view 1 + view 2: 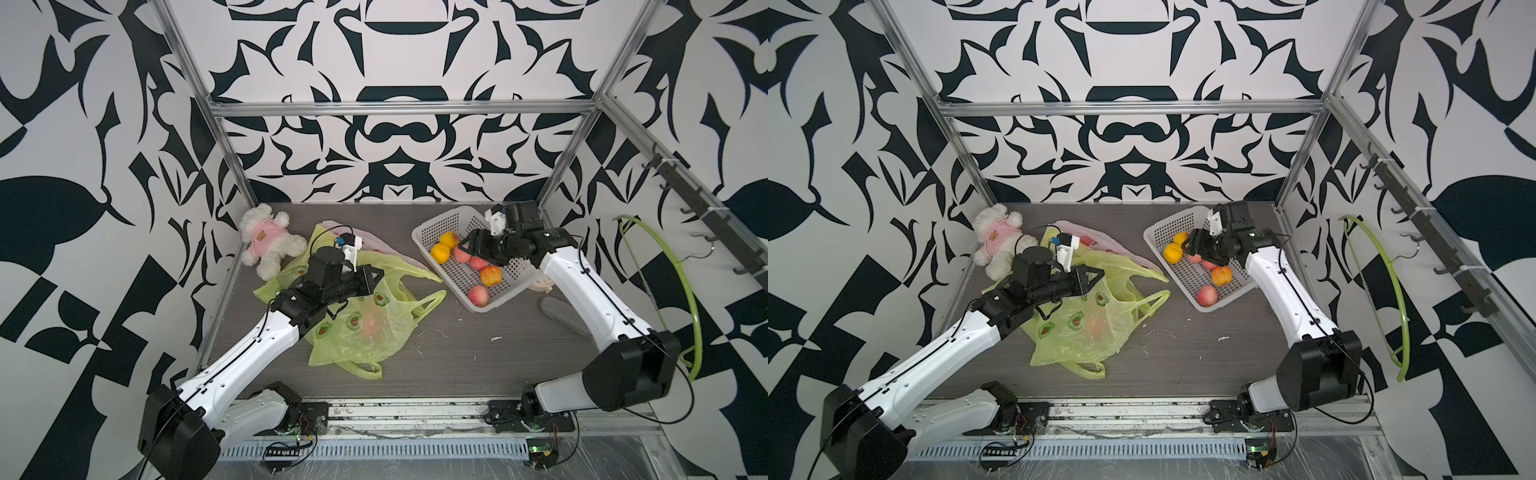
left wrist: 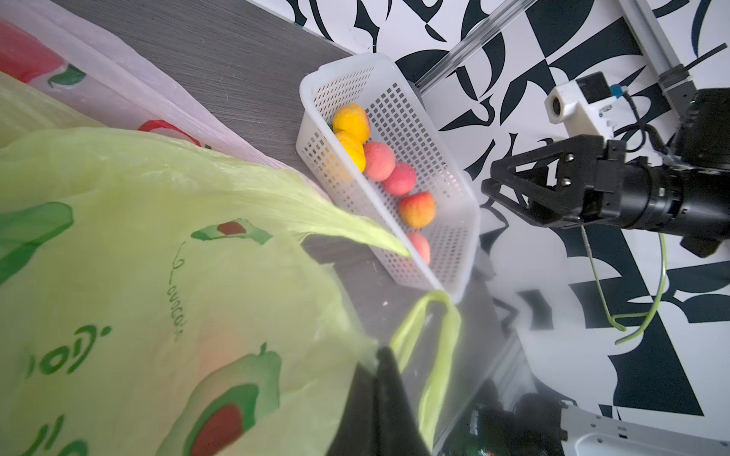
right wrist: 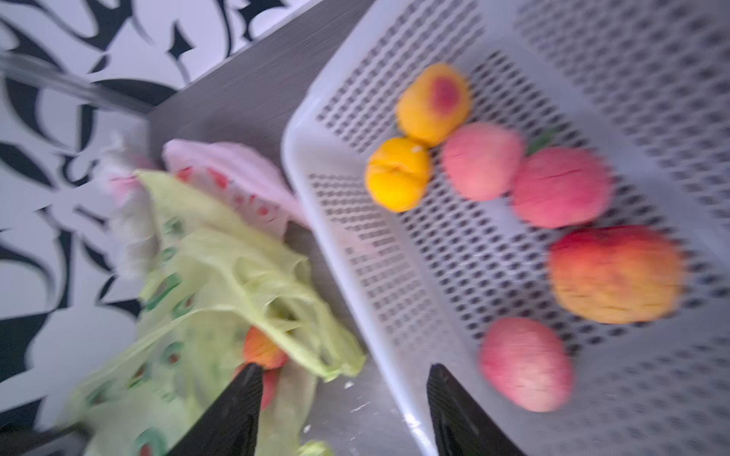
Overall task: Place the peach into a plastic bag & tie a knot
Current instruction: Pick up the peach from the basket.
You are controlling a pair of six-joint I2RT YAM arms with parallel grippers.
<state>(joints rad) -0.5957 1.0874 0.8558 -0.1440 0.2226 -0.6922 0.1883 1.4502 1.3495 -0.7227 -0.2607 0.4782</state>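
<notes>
A pale green plastic bag (image 1: 365,328) printed with avocados lies crumpled on the dark table, left of centre in both top views. A peach (image 1: 370,325) shows through its film, and it is also visible in the right wrist view as the peach (image 3: 262,349). My left gripper (image 1: 376,276) is shut on the bag's upper edge, and the left wrist view shows the film pinched at the left gripper (image 2: 379,355). My right gripper (image 1: 467,245) hangs open and empty over the white basket (image 1: 440,274). Several more peaches (image 1: 478,296) lie in the basket.
A white plush bear (image 1: 266,241) in pink sits at the back left. A pink bag (image 1: 376,243) lies under the green one. A grey oblong object (image 1: 561,313) and a small white item (image 1: 542,284) lie beside the basket. A green hanger (image 1: 692,291) hangs on the right wall.
</notes>
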